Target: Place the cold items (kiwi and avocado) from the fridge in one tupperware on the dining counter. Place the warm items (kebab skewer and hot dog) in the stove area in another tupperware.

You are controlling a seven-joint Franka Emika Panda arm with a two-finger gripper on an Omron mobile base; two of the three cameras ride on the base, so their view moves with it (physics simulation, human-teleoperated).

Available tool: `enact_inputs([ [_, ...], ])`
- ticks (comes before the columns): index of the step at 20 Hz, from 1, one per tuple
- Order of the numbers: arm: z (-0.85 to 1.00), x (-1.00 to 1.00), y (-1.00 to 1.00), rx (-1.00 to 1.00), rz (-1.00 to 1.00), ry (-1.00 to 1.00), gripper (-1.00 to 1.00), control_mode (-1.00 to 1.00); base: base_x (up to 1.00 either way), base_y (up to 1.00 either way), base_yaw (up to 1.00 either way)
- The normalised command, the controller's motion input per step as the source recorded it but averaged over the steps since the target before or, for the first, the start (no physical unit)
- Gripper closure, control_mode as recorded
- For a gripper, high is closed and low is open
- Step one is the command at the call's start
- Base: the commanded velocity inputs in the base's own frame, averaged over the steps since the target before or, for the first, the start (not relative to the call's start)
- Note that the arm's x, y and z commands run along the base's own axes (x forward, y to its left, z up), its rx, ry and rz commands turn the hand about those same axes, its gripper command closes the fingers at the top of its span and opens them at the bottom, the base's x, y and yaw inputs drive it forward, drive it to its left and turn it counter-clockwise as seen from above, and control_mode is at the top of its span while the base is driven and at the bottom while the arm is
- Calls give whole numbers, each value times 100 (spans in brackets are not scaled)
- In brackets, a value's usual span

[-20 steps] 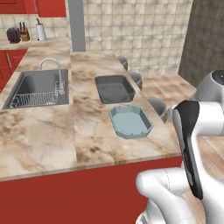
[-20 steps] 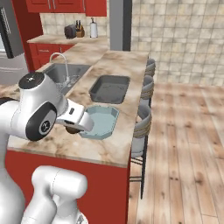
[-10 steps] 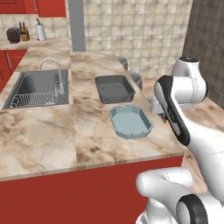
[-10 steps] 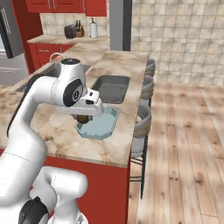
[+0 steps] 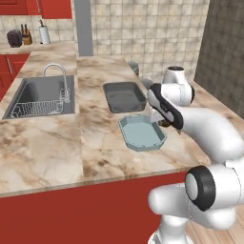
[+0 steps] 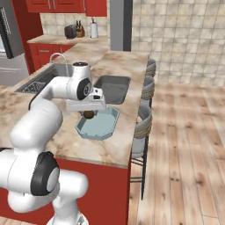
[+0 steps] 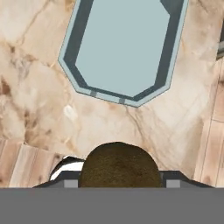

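A brown fuzzy kiwi [image 7: 119,164] sits between my gripper's [image 7: 119,183] fingertips, so the gripper is shut on it. In the right base view the kiwi [image 6: 89,114] hangs under the gripper [image 6: 89,111], just above the far left rim of the light blue tupperware [image 6: 100,124] on the dining counter. The hand view has that tupperware [image 7: 124,48] ahead of the kiwi, empty. A dark grey tupperware [image 5: 124,96] lies just beyond the blue one [image 5: 141,132], also empty. The avocado, kebab skewer and hot dog are out of view.
A sink [image 5: 40,95] with a faucet [image 5: 61,78] and dish rack is set in the counter to the left. Stools [image 6: 147,90] line the counter's right side over a wood floor. The fridge [image 6: 9,39] stands at the left, and a knife block and paper roll sit on the back counter.
The arm has swung up from low at the counter's near side and out over the counter, carrying the kiwi to the edge of the light blue tupperware.
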Motion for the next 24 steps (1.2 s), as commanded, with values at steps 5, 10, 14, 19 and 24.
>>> enact_inputs([
  [5, -64, 92, 34, -19, -20, -4, 100, -100, 0, 0, 0],
  [10, -64, 71, 14, -1, -33, 0, 100, -100, 0, 0, 0],
  [14, -53, 44, -9, 20, -22, 1, 100, -100, 0, 0, 0],
  [19, -32, 39, -22, 19, -3, 0, 100, -100, 0, 0, 0],
  [24, -55, 10, -4, 0, 0, -5, 100, -100, 0, 0, 0],
])
